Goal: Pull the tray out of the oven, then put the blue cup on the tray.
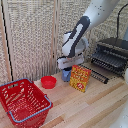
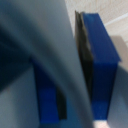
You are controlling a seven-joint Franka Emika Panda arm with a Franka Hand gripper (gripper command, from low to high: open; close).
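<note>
The claw [image 1: 65,68] is down over the blue cup [image 1: 66,75], which stands on the counter [image 1: 95,107] directly beneath it. In the exterior view the claw's lower end meets the cup's upper part, and only the cup's lower body shows below it. The wrist view is heavily blurred: 2 blue masses [image 2: 102,55] fill the picture, with a dark finger [image 2: 84,47] lying against the inner face of 1 of them. Whether the claw is actually clamped on the cup cannot be told. Just beside the cup, toward the exterior view's right, stands the yellow-red box [image 1: 80,78], upright, touching or nearly touching the cup. Toward the exterior view's left, near the cup, sits the red bowl [image 1: 48,82]. Farther left, well apart, stands the red wire basket [image 1: 22,102]. At the exterior view's right the oven [image 1: 114,50] stands with its door [image 1: 96,74] dropped open. The tray [image 1: 108,61] juts forward from the oven mouth, well apart from the cup.
</note>
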